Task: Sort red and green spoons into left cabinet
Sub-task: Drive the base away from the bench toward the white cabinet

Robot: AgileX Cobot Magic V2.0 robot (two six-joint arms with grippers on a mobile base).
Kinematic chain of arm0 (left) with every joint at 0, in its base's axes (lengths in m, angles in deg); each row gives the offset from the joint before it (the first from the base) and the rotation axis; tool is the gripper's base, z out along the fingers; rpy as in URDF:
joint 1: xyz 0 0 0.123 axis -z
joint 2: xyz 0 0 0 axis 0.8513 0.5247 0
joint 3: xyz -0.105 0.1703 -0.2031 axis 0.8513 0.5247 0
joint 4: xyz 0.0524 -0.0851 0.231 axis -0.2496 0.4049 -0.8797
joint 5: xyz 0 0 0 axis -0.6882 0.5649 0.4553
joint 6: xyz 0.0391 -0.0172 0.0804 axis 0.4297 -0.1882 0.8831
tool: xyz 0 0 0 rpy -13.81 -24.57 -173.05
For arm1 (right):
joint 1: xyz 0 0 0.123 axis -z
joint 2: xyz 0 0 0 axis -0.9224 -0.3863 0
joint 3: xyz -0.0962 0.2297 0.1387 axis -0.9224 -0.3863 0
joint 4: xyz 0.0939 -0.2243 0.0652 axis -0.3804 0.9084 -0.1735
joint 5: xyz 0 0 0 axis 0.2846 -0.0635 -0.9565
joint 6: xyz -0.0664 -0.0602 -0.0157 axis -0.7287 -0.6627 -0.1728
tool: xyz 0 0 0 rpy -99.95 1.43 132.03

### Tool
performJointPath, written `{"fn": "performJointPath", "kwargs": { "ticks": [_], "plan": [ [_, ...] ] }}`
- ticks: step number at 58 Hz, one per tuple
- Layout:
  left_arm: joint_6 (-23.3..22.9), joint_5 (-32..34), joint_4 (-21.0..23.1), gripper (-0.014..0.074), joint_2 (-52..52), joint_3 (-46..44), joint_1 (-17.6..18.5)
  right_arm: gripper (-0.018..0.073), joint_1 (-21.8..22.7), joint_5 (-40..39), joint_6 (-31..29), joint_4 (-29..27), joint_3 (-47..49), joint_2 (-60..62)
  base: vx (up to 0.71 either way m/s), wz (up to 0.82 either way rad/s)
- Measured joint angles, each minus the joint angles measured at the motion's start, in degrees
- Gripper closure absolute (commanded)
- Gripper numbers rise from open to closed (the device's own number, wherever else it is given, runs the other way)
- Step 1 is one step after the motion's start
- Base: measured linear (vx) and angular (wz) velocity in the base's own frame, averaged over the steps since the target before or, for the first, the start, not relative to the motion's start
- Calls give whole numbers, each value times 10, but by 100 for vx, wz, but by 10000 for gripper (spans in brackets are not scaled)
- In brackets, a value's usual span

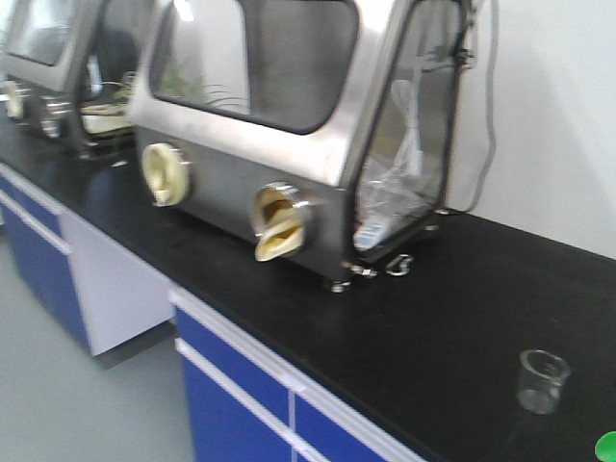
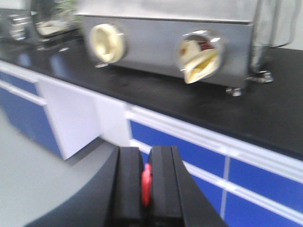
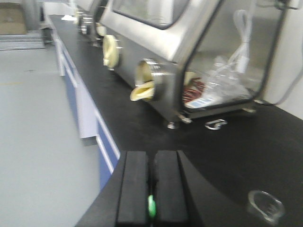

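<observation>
Left gripper: pads clamped the red spoon.
Right gripper: pads clamped the green spoon.
Progress: 2 spoons were carried, 0 shelved.
Remaining: both placements; left cabinet was out of view.

Tabletop: black, smooth, slightly reflective. It runs along the white wall above blue drawer fronts with white trim.

Items standing directly on it, front view:
1. Stainless steel glove box, raised on small metal feet. It has 2 round front ports with cream gloves and a clear side panel.
2. Second glove box of similar build, farther along the tabletop and apart from the first.
3. Small metal latch piece, lying flat just beside the near corner foot of box 1.
4. Clear glass beaker, upright near the front edge, well apart from box 1.
</observation>
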Motion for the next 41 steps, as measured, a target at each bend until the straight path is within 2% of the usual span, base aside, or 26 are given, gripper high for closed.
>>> {"fn": "performJointPath", "kwargs": {
  "ticks": [41],
  "plan": [
    [0,0,0,600,0,0,0,564,0,0,0,0,0,0,-5,62]
  ]
}}
